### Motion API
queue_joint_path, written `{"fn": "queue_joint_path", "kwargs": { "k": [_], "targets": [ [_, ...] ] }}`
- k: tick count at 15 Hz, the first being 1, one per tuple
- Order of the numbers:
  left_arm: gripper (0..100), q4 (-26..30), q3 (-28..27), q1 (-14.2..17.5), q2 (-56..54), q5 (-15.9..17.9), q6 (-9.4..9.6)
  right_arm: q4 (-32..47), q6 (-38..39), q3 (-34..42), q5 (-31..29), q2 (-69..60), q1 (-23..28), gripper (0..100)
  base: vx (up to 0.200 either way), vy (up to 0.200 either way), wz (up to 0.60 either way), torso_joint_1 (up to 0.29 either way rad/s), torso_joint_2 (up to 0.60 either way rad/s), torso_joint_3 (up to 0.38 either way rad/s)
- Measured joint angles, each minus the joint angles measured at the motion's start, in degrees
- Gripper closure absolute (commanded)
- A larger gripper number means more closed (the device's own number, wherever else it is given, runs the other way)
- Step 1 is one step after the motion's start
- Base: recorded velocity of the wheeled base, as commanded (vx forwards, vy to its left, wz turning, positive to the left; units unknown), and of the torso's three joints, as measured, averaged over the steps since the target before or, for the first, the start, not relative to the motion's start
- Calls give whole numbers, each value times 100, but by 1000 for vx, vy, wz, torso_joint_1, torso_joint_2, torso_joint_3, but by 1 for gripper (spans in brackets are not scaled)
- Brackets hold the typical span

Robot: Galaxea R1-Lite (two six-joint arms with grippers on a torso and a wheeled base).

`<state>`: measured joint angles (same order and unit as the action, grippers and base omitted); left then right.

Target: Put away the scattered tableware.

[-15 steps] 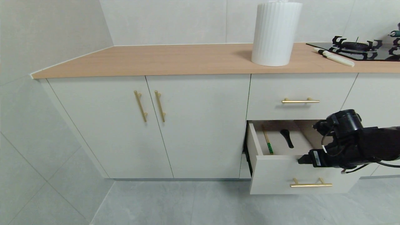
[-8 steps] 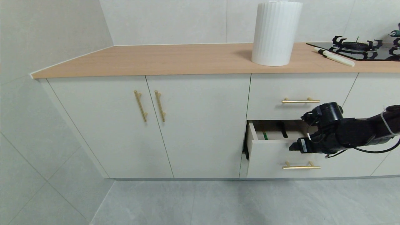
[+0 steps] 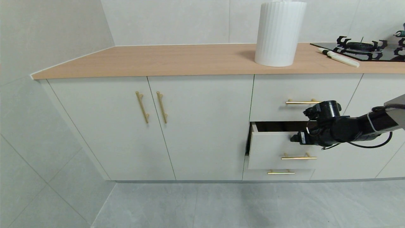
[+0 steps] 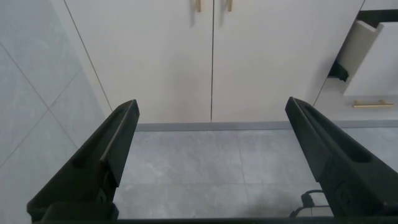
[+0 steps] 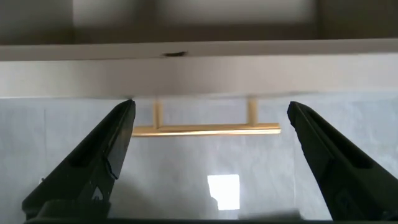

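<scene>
The middle drawer (image 3: 272, 148) under the counter stands a small gap open, its inside dark and its contents hidden. My right gripper (image 3: 294, 138) is pressed against the drawer front just above its gold handle (image 3: 298, 157). In the right wrist view the gripper (image 5: 208, 155) is open, its fingers (image 5: 93, 168) wide apart on either side of the handle (image 5: 205, 129), with nothing held. A white-handled knife (image 3: 338, 58) lies on the counter beside the stove. My left gripper (image 4: 211, 155) hangs open and empty low over the floor, with the drawer (image 4: 373, 56) off to one side.
A tall white ribbed canister (image 3: 278, 33) stands on the wooden counter (image 3: 158, 60), with a black gas stove (image 3: 364, 49) at the far right. Shut double doors (image 3: 152, 107) are to the left, a shut drawer (image 3: 303, 102) above and another handle (image 3: 281, 172) below. Grey tiled floor (image 3: 202, 205) lies in front.
My right gripper has pushed the drawer inward from well open to nearly shut. The green-tipped chopsticks and black spoon inside have gone out of sight.
</scene>
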<state>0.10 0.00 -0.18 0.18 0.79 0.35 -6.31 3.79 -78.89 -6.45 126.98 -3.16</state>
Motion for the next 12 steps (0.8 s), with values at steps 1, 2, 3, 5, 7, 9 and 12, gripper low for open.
{"fn": "queue_joint_path", "kwargs": {
  "k": [1, 2, 3, 5, 7, 9, 12],
  "targets": [
    [0, 0, 0, 0, 0, 0, -4, -162, 0, -28, -1, 52, 41, 0, 0, 0, 0, 0, 0, 0],
    [0, 0, 0, 0, 0, -1, -4, -233, 0, -44, 0, 91, 77, 0, 0, 0, 0, 0, 0, 0],
    [0, 0, 0, 0, 0, 0, -2, -428, 9, -49, -15, 139, 99, 0, 0, 0, 0, 0, 0, 0],
    [0, 0, 0, 0, 0, 0, -2, -906, 20, -49, -239, 290, 112, 0, 0, 0, 0, 0, 0, 0],
    [0, 0, 0, 0, 0, -1, -2, -1543, 28, -55, -536, 485, 126, 0, 0, 0, 0, 0, 0, 0],
    [0, 0, 0, 0, 0, -1, -2, -2114, 30, -52, -685, 690, 118, 0, 0, 0, 0, 0, 0, 0],
    [0, 0, 0, 0, 0, 0, -2, -2400, 28, -52, -714, 878, 116, 0, 0, 0, 0, 0, 0, 0]
  ]
}}
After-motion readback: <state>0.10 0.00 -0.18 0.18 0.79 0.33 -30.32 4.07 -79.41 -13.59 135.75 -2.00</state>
